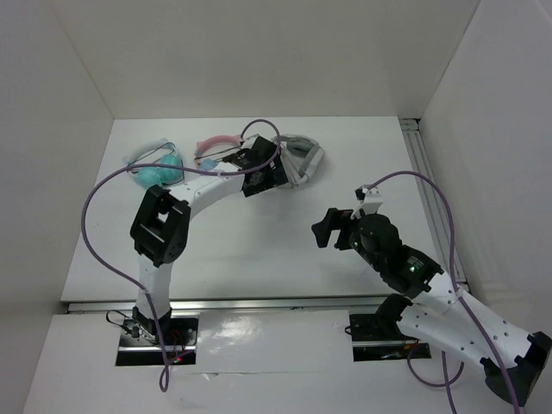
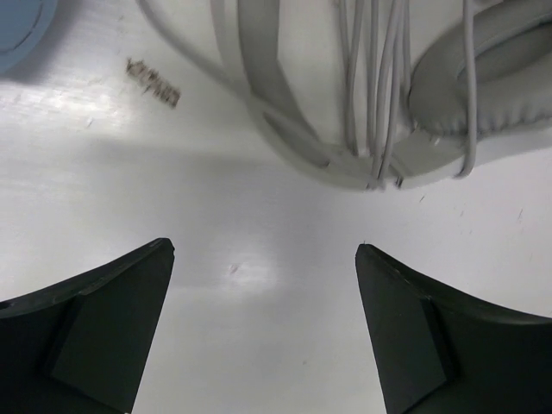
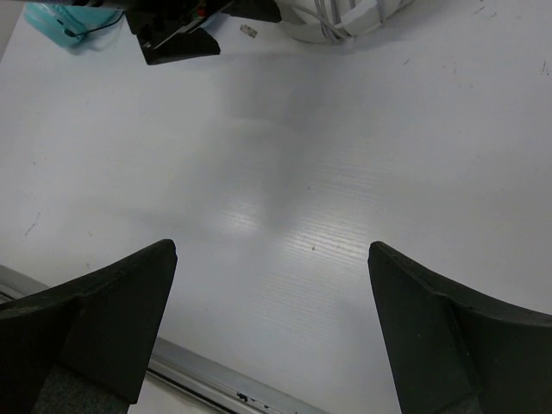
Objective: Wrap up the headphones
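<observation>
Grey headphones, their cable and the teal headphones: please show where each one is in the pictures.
grey headphones (image 1: pixel 308 161), top view, on the ear cup.
cable (image 2: pixel 375 78), left wrist view, on the strands crossing the band.
teal headphones (image 1: pixel 160 172), top view, on the ear cup.

Left arm (image 1: pixel 200 201) stretched far forward, left tool (image 2: pixel 263 250) wide apart, right arm (image 1: pixel 405 269) bent, right tool (image 3: pixel 272 247) wide apart
</observation>
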Controlling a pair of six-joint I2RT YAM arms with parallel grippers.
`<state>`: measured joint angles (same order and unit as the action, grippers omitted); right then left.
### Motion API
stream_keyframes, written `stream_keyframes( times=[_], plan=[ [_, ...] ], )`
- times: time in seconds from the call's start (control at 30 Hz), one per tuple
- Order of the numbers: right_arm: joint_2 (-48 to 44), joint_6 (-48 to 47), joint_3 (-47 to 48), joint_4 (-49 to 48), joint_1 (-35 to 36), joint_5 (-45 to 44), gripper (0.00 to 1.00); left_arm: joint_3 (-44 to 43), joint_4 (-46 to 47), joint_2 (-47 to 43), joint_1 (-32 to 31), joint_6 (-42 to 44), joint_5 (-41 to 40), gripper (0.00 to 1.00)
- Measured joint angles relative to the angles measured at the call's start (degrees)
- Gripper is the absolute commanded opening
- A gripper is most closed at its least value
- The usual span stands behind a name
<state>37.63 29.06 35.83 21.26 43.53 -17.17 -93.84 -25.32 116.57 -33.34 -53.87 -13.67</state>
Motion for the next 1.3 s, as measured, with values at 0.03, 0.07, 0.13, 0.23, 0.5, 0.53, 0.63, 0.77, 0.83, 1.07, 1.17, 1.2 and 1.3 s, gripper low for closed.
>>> stream_keyframes(
  times=[0.03,0.07,0.13,0.23,0.5,0.53,0.63,0.77,0.83,1.07,1.17,1.2,1.3],
  plan=[
    [0.0,-0.1,0.4,0.5,0.0,0.0,0.99,0.9,-0.6,-1.1,-0.3,0.0,-0.3,1.0],
    [-0.1,-0.2,1.0,1.2,0.0,0.1,0.99,2.3,-1.3,-2.9,-0.9,0.1,-1.3,1.0],
    [-0.5,-0.5,2.6,2.9,0.0,0.0,0.99,7.1,-2.2,-9.1,-2.8,0.8,-3.8,1.0],
    [-1.7,-0.7,6.7,6.4,0.0,0.0,0.99,14.9,-4.3,-22.8,-7.7,1.4,-8.2,1.0],
    [-3.4,-2.1,27.3,17.0,-0.9,4.7,0.99,25.7,-16.2,-67.0,-27.5,-1.2,-19.9,1.0],
    [-3.9,-2.3,29.2,17.7,-1.7,6.1,0.99,27.6,-18.5,-72.6,-28.1,-1.8,-20.7,1.0],
    [-6.8,-3.1,33.4,21.1,-5.8,11.7,0.99,31.7,-25.8,-84.2,-28.4,-2.0,-21.8,1.0],
    [-9.7,-5.1,36.5,26.6,-15.4,20.4,0.99,33.5,-34.9,-92.4,-28.5,-2.2,-20.9,1.0],
    [-10.0,-6.8,38.6,30.9,-21.2,23.9,0.99,33.3,-37.3,-95.2,-28.5,-2.3,-20.1,1.0],
    [-11.3,-9.6,49.1,42.5,-26.7,27.3,0.99,29.8,-43.1,-98.8,-28.5,-2.0,-16.7,1.0],
    [-12.2,-10.0,51.8,44.2,-26.7,26.5,0.99,28.3,-44.8,-99.6,-27.8,-1.7,-16.2,1.0],
    [-12.5,-10.1,51.9,44.5,-26.7,26.0,0.99,27.8,-45.4,-100.1,-27.4,-1.6,-16.2,1.0],
    [-12.7,-10.4,51.1,45.9,-26.7,24.5,0.99,26.7,-46.6,-100.9,-26.4,-1.4,-16.1,1.0]
  ],
)
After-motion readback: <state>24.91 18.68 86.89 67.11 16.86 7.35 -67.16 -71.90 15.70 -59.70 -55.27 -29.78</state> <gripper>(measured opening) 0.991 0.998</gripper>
